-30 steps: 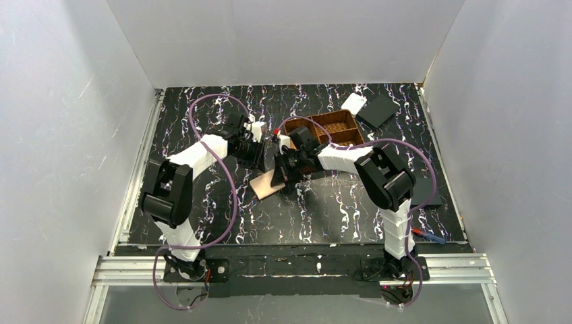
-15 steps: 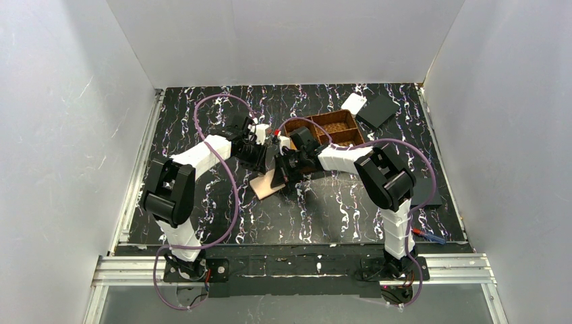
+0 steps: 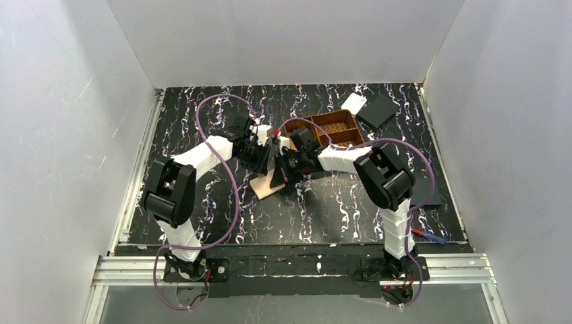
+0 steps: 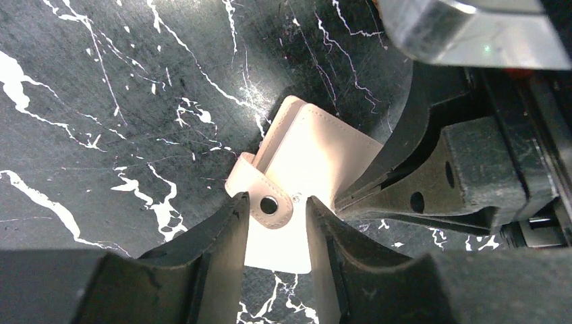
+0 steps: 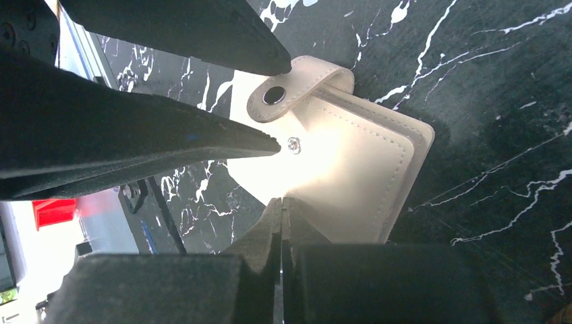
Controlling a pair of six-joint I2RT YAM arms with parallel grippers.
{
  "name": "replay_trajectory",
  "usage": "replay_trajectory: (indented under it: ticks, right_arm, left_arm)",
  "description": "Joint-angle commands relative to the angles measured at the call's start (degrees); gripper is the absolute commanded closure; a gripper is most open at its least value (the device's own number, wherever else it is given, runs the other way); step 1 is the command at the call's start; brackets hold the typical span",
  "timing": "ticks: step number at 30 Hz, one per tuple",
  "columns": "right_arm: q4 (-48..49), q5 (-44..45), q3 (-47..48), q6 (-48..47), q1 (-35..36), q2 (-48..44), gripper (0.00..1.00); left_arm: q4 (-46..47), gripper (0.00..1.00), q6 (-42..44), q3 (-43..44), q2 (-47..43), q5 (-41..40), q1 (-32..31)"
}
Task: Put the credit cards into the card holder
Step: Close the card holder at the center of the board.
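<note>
White walls close in a black, white-veined tabletop [image 3: 202, 115]. Both arms reach in to its middle. A brown divided tray [image 3: 330, 128] sits behind them, toward the back right.

The card holder [image 5: 351, 162] lies flat on the tabletop between the two arms, folded shut, its strap tab [image 4: 266, 202] curling over one edge. The left fingers [image 3: 268, 160] stand apart, one on each side of that tab, with a little daylight around it, so nothing is gripped. The right fingers [image 5: 281, 206] are clenched together on nothing, their tips at the holder's opposite edge, apparently steadying it. No credit cards can be made out in any view.

The holder looks light, soft and pliant, with a smooth face, so it would likely slide or buckle if pushed alone. The tab is probably the best handle: pinch it near its snap hole while the other arm holds the body down, then fold it back.
</note>
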Motion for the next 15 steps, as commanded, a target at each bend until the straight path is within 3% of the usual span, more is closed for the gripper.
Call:
replay_trajectory:
  ticks: [1, 15]
  right_arm:
    - [1.29, -0.50, -0.12, 0.03, -0.39, 0.69, 0.99]
    - [1.15, -0.24, -0.33, 0.04, -0.39, 0.42, 0.99]
  left_arm:
    - [0.55, 0.64, 0.97, -1.15, -3.23, -0.12, -0.46]
    - [0.37, 0.89, 0.97, -0.63, -2.33, -2.31, -0.69]
